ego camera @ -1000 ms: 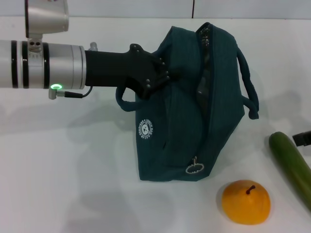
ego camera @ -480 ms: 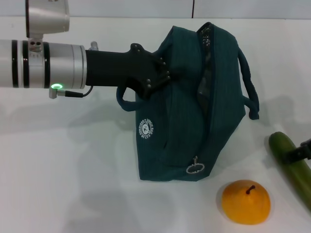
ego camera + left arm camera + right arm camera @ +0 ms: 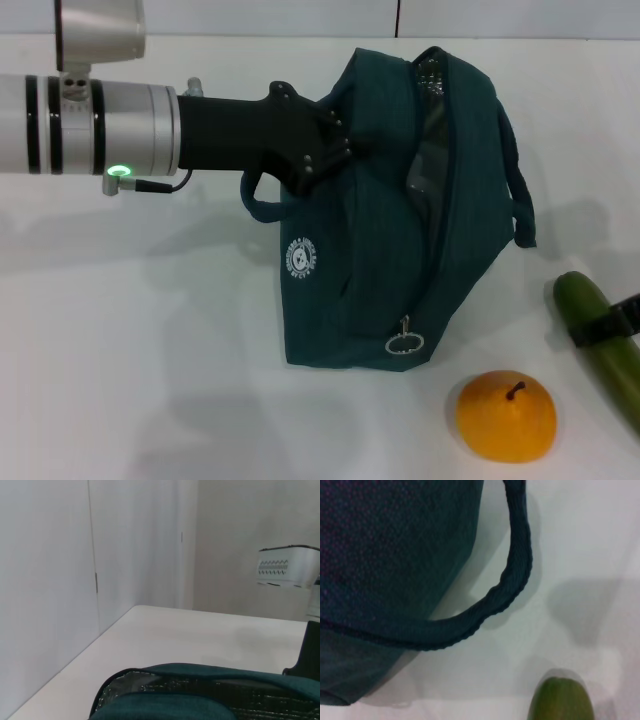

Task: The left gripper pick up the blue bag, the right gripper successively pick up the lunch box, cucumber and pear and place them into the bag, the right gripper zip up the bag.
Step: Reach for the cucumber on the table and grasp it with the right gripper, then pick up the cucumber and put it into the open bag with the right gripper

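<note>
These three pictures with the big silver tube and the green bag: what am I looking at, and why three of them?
It is a two-armed robot seen through its own cameras. The head camera looks down on a white table: the silver tube is its left arm, whose left gripper grips the blue bag by its upper edge. Beside the bag lie a pear and a cucumber, with the right gripper reaching onto the cucumber at the picture's edge. The other two views come from cameras on the wrists: the left sees the bag's foil-lined opening, the right its handle and the cucumber's tip.
</note>
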{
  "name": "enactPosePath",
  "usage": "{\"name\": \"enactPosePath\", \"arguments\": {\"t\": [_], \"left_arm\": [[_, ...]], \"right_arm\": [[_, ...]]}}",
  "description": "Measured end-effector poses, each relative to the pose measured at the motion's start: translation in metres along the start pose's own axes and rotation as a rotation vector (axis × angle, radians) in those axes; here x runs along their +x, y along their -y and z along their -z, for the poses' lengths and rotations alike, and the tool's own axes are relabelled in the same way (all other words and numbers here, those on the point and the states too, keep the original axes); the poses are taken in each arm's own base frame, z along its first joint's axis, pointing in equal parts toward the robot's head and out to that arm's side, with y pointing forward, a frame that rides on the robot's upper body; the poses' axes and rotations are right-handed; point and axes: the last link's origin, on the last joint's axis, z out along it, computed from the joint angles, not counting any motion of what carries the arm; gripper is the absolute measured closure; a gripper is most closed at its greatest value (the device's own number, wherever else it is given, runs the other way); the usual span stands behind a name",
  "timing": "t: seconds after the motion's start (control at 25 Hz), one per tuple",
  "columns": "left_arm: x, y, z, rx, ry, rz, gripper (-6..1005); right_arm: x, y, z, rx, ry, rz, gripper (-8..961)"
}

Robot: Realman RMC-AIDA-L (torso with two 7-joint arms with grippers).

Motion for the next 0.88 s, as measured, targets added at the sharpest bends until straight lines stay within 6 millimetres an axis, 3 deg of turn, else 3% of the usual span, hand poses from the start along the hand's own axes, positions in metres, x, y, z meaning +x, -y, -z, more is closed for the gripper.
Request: {"name": "enactPosePath", "arguments": {"t": [0.48,0.88], "left_arm": [[0.001,0.000,-0.004,-0.003,0.006,-0.013,945],[-0.002,-0.002,-0.003,-0.006,0.011,-0.022,944]], "right_arm": [[-0.002,0.002,-0.012,0.007,-0.020,0.002,318],[-0.007,0.004,-0.008,0.017,0.018,0.008,362]]}}
